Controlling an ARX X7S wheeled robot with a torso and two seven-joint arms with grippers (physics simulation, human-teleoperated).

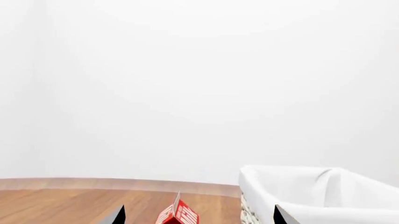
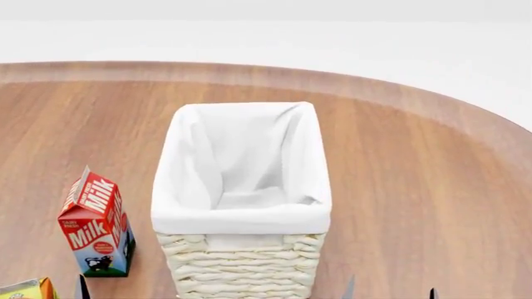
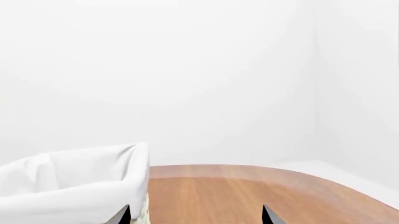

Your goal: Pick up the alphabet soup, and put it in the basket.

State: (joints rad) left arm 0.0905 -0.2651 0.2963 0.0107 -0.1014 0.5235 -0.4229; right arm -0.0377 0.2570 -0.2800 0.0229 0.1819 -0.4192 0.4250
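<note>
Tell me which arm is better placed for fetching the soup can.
Left, tentatively: no soup can shows, but the milk carton and a yellow box stand on the left gripper's side of the basket; the right gripper faces only basket and table.

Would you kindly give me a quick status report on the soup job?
Both tools open, holding nothing. Soup can not in any view. Basket upright, nothing in it. Milk carton stands at its left, apart.
</note>
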